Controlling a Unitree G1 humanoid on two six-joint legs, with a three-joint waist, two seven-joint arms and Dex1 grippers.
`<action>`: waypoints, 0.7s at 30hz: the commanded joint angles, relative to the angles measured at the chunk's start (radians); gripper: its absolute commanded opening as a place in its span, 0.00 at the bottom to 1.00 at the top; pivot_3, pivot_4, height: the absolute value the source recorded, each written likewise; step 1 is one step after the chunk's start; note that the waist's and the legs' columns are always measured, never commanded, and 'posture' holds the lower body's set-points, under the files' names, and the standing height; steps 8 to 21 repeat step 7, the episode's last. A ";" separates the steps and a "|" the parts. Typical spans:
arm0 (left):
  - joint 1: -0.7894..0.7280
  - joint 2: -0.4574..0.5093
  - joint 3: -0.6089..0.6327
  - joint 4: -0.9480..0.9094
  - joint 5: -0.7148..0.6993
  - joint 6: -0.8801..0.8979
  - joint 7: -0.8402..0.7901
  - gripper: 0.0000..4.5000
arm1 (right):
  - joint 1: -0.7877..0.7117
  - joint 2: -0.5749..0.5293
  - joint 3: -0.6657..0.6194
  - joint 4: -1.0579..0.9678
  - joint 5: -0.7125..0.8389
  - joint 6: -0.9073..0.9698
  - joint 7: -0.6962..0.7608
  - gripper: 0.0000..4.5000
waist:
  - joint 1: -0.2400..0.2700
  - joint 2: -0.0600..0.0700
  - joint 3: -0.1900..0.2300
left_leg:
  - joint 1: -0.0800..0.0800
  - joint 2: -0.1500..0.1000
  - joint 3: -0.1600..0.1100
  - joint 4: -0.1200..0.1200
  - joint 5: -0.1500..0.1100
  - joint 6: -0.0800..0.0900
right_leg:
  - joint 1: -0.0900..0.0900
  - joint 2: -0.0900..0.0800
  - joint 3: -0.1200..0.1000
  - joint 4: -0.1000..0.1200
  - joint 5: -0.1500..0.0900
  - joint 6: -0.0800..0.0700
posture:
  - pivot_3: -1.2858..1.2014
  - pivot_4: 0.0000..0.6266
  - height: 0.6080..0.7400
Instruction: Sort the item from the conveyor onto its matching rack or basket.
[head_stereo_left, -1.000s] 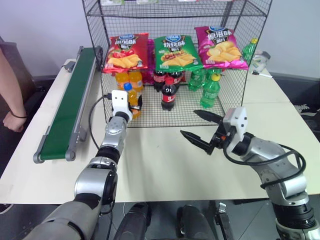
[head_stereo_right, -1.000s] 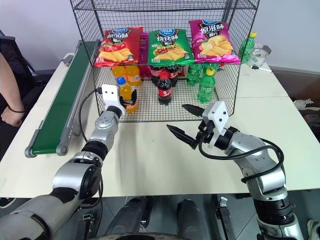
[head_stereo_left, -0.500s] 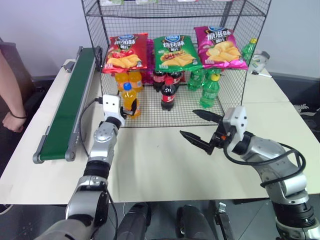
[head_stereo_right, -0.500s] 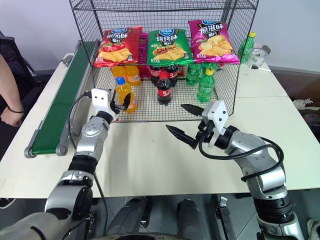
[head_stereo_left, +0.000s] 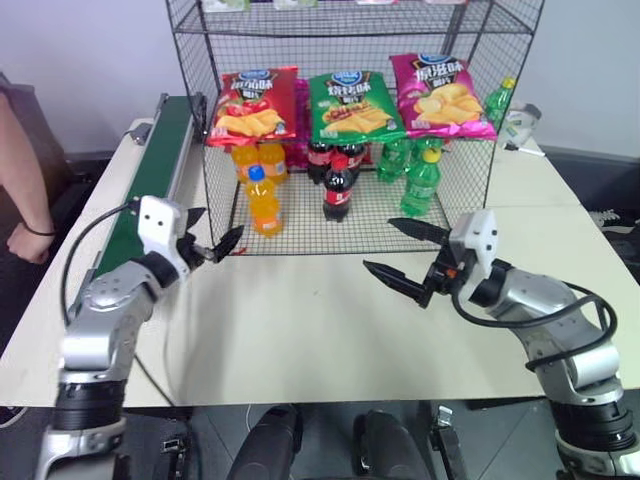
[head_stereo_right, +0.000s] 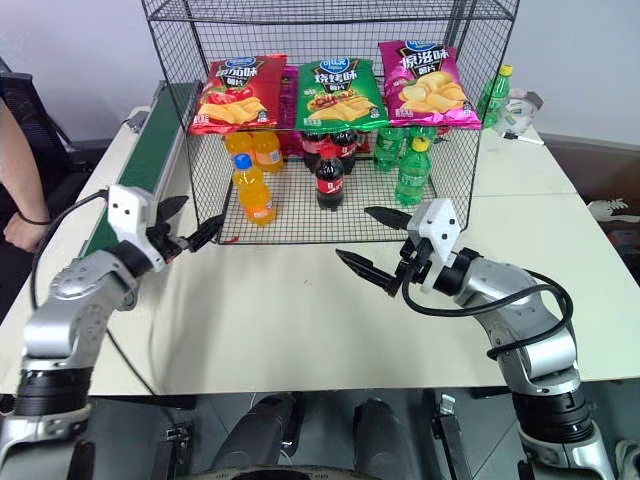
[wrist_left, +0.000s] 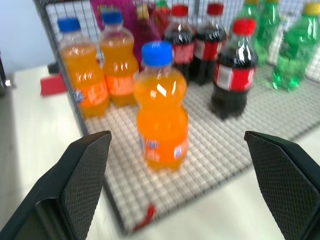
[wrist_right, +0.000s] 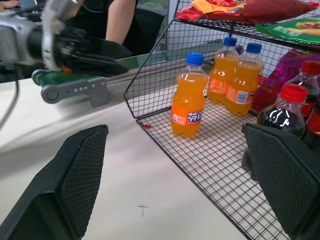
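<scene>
The orange soda bottle (head_stereo_left: 264, 200) stands upright on the grid floor of the black wire rack (head_stereo_left: 460, 170), near its front left corner and just ahead of two other orange bottles (head_stereo_left: 256, 158) at the back, so it sits with its own kind rather than beside the cola bottles (head_stereo_left: 337, 185) or the green bottles (head_stereo_left: 419, 180) further right. The left gripper (head_stereo_left: 206, 245) hangs outside the rack front with its fingers spread wide and nothing between them (the placing looks done). It is clear of the bottle, beside the green conveyor (head_stereo_left: 140, 210), whose belt looks bare. The right gripper (head_stereo_left: 412, 262) hovers over the table (head_stereo_left: 300, 330) in front of the rack, its fingers also spread and empty, likely parked out of the way. A person's arm (head_stereo_left: 25, 190) shows at the far left edge.
</scene>
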 joint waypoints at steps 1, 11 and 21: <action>0.029 0.050 0.062 -0.063 -0.047 0.040 -0.042 0.99 | -0.006 -0.021 -0.042 0.005 0.018 -0.012 0.019 1.00 | 0.000 0.000 0.000 | 0.000 0.000 0.000 0.000 0.000 0.000 | 0.000 0.000 0.000 0.000 0.000 -0.001 | 0.52 0.24 1.00; 0.061 0.070 0.077 -0.086 -0.054 0.062 -0.049 0.99 | -0.002 -0.025 -0.048 0.013 0.013 -0.019 0.029 1.00 | -0.001 0.000 0.000 | 0.000 0.000 0.000 -0.001 0.000 0.000 | 0.000 0.000 0.001 -0.001 -0.002 -0.003 | 0.52 0.24 1.00; 0.061 0.070 0.077 -0.086 -0.054 0.062 -0.049 0.99 | -0.002 -0.025 -0.048 0.013 0.013 -0.019 0.029 1.00 | -0.001 0.000 0.000 | 0.000 0.000 0.000 -0.001 0.000 0.000 | 0.000 0.000 0.001 -0.001 -0.002 -0.003 | 0.52 0.24 1.00</action>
